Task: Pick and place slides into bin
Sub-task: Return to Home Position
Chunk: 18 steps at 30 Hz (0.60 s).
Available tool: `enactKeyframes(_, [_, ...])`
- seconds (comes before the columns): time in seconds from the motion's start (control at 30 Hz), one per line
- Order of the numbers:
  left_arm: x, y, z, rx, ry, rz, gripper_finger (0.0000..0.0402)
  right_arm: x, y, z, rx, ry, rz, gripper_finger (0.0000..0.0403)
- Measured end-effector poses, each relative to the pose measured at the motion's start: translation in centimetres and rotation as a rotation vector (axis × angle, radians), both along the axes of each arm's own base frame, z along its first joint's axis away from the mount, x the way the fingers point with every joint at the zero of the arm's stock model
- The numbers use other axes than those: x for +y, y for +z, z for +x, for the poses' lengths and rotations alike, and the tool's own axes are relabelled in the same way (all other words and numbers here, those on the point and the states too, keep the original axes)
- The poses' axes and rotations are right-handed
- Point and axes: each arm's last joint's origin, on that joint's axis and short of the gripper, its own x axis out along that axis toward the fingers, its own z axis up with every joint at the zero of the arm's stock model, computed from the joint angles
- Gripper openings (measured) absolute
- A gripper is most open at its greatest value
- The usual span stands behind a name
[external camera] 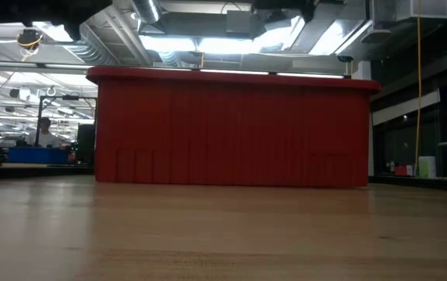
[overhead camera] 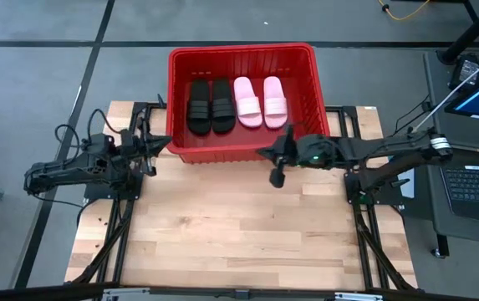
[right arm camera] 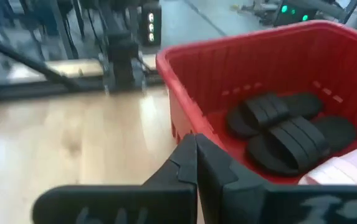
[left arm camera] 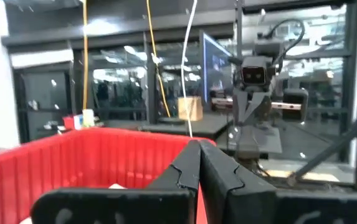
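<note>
— Red bin point(overhead camera: 242, 50): what do you log inside it?
— Black slides point(overhead camera: 210, 106) and pink slides point(overhead camera: 260, 102), four abreast on its floor, straps up. Judged light, soft foam, somewhat slick; you'd pinch across the wide strap.
— And the arms?
— Left end effector point(left arm camera: 199, 146) and right end effector point(right arm camera: 196, 140) both pinched closed, empty, above the desk point(overhead camera: 239, 226) beside the bin's near wall.
</note>
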Motion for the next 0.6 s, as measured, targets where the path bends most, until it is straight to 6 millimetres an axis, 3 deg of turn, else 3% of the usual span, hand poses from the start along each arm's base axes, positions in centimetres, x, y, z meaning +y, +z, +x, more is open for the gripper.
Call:
enactKeyframes(0.17, [-0.1,-0.4,-1.0,-0.041,0.023,0.021,0.0001,0.1,0.7,-2.8,-0.086,-0.005,0.023,0.0005])
enactKeyframes(0.3, [-0.1,-1.9,-1.0,-0.018,0.027,0.023,0.0001,0.1,1.1,-4.3,-0.130,-0.046,0.005,0.0006])
enactKeyframes(0.6, [0.0,-4.6,-0.4,-0.026,0.032,0.005,0.0001,0.1,0.6,-4.8,-0.129,-0.047,-0.003,0.0008])
